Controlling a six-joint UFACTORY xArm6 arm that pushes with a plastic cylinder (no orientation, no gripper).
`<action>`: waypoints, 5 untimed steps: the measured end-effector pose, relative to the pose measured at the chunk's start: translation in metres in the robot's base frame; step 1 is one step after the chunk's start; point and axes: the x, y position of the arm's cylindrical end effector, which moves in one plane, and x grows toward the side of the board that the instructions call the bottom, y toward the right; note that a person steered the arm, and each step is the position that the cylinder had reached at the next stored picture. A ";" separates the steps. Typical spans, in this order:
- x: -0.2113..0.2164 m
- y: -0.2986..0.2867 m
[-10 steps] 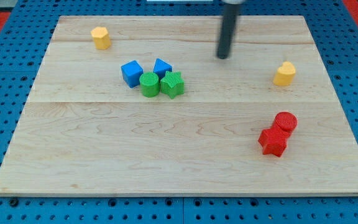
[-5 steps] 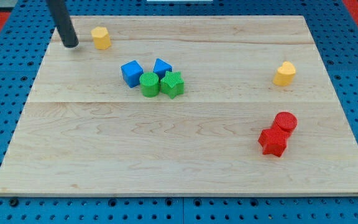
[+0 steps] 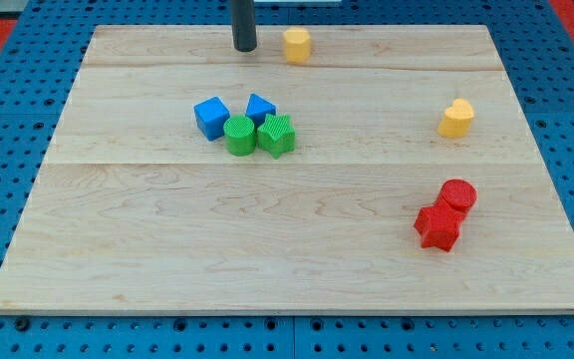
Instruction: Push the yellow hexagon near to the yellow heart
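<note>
Standing near the view's top edge of the tabletop (image 3: 147,239), the yellow hexagon (image 3: 296,45) remained well apart from the yellow heart (image 3: 455,119); most travel was judged outstanding. My tip (image 3: 244,47), a plain rod tool with nothing to open or close, sat near the hexagon's left, apart.

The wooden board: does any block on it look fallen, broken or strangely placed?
Nothing stands out. The yellow hexagon sits near the board's top edge, with my tip to its left, apart from it. No block looks damaged.
</note>
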 end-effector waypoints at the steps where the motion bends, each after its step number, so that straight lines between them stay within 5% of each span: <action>1: -0.002 -0.002; 3: 0.009 0.095; 5: 0.015 0.062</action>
